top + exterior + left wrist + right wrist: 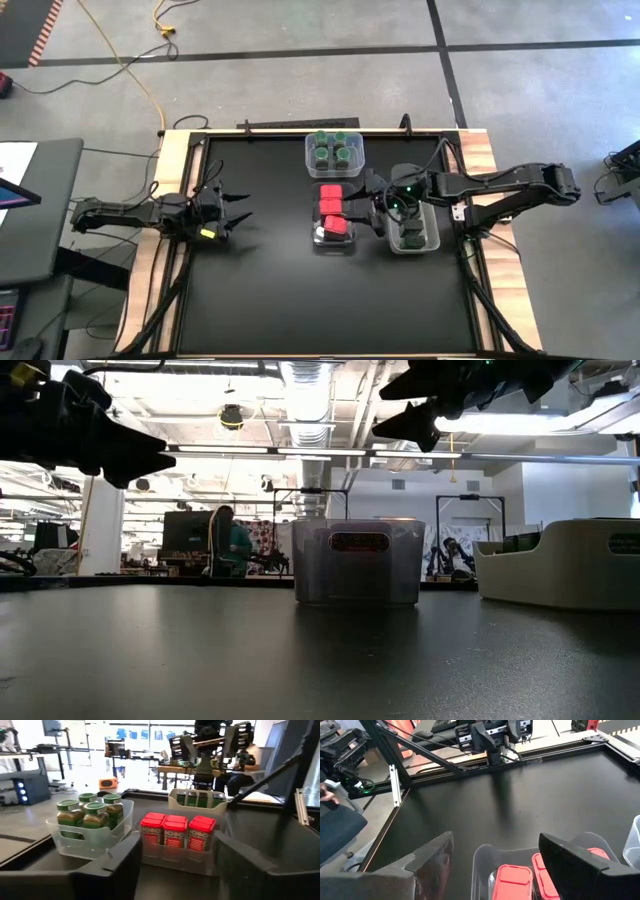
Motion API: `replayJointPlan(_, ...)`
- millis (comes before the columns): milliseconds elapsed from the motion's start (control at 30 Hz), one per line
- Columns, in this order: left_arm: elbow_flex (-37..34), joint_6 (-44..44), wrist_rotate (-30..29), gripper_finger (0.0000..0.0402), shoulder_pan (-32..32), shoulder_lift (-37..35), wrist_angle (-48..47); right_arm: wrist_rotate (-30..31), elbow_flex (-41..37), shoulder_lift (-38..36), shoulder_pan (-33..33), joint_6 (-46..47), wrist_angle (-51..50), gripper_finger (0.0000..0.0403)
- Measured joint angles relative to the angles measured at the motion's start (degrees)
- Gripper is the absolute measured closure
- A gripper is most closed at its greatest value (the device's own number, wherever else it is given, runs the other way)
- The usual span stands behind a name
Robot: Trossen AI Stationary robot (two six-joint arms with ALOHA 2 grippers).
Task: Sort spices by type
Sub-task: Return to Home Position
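Note:
Two clear tubs and a cream-white one hold the spices. Round jars with green lids (333, 150) stand in the far tub, also seen in the left wrist view (89, 814). Red square-topped containers (332, 213) fill the middle tub (177, 831), (512, 876). Dark blocky ones (412, 238) sit in the right tub (197, 799). My left gripper (240, 208) (177, 847) hovers open over the table's left part, pointing at the tubs. My right gripper (373, 205) (497, 842) hangs open and empty above the gap between the red and the dark tub.
The black table top (270, 290) lies bare near and left of the tubs. Its wooden rim (172, 150) frames it. In the low view the red tub (358, 560) stands mid-table and another tub (560, 565) to its right. A person (228, 545) shows far behind.

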Motion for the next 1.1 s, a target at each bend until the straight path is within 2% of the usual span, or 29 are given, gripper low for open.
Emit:
replayJointPlan(433,0.0,7.9,6.7,0.0391,-2.9,0.0,-0.3,0.0,0.0,0.0,0.0,0.0,0.1,0.0081)
replayJointPlan(667,0.0,9.9,4.1,0.0401,-2.9,0.0,-0.4,0.0,0.0,0.0,-0.1,0.0,0.1,0.0081)
replayJointPlan(1100,0.0,9.4,4.0,0.0401,-2.9,0.0,-0.4,0.1,-0.7,0.0,-1.0,2.9,-7.3,0.0081)
